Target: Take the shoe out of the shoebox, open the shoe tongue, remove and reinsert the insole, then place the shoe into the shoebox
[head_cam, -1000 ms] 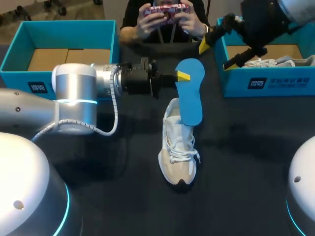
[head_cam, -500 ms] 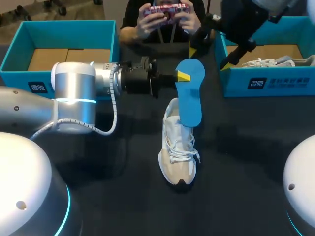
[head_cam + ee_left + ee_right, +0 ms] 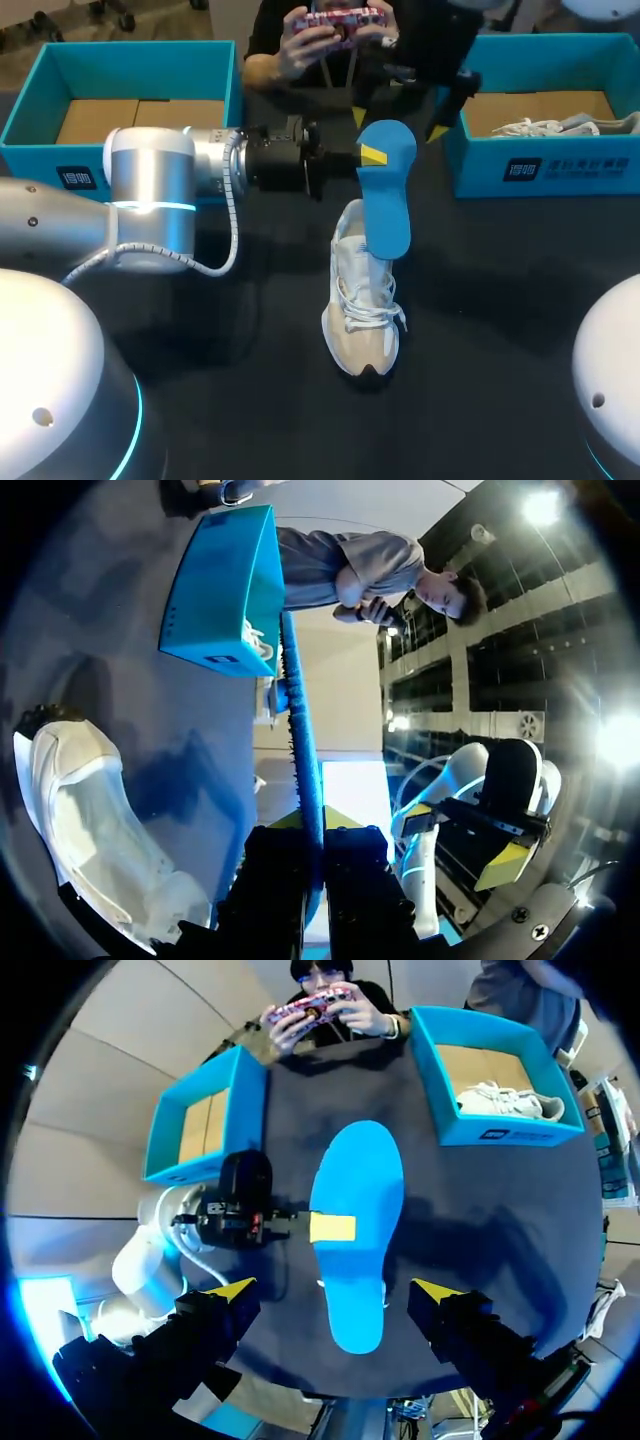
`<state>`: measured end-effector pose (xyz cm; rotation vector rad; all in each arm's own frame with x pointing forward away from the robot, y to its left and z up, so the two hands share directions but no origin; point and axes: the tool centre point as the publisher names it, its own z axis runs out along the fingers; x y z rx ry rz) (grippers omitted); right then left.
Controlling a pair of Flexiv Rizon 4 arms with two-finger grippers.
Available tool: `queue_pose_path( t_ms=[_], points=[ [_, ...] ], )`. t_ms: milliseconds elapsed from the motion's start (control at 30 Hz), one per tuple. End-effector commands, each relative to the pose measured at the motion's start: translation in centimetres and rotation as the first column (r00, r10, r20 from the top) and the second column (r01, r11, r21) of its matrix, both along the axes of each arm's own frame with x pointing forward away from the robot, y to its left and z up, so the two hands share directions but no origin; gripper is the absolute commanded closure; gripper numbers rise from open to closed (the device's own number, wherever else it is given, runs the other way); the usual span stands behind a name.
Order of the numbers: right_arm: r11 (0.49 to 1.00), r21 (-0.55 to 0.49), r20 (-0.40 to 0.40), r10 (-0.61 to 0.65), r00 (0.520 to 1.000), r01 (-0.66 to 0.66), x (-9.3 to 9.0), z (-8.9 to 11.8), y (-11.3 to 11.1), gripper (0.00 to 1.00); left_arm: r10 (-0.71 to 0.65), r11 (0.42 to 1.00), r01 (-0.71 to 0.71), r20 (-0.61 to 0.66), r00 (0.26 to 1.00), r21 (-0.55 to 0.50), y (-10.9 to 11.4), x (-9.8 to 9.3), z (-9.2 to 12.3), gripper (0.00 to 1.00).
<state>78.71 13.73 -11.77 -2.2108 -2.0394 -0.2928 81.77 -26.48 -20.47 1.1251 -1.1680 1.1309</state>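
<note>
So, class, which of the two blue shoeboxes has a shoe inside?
The right shoebox: a white shoe lies inside; the left shoebox shows only bare cardboard.

Bright blue insole [image 3: 387, 190], white-and-beige shoe [image 3: 362, 310], teal shoeboxes [image 3: 140, 60], black table [image 3: 500, 300].

A dark, matte table [image 3: 500, 300] carries three things. A teal shoebox [image 3: 60, 165] stands open at the far left corner, its floor a bare cardboard brown. A second teal shoebox [image 3: 560, 175] stands open at the far right, well apart from the first. Between the two and nearer the robot, a white shoe [image 3: 362, 320] rests upright on its sole near the middle of the table. Its beige toe points toward the robot and it touches neither box.
</note>
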Motion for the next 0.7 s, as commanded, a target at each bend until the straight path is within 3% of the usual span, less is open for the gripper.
queue_pose_path(
  t_ms=[33,567,700],
  points=[
    [0.991,-0.126,-0.007,-0.042,0.999,0.041,0.12,-0.33,0.17,0.00,0.002,1.000,-0.002,0.001,1.000,0.001,-0.03,-0.07,0.01,1.00],
    [0.991,-0.126,-0.007,-0.042,0.999,0.041,0.12,-0.33,0.17,0.00,0.002,1.000,-0.002,0.001,1.000,0.001,-0.03,-0.07,0.01,1.00],
    [0.996,-0.077,-0.001,-0.045,0.999,0.045,-0.03,-0.21,-0.68,0.00,-0.005,1.000,0.005,-0.002,1.000,0.001,0.02,-0.07,0.00,1.00]
  ],
)
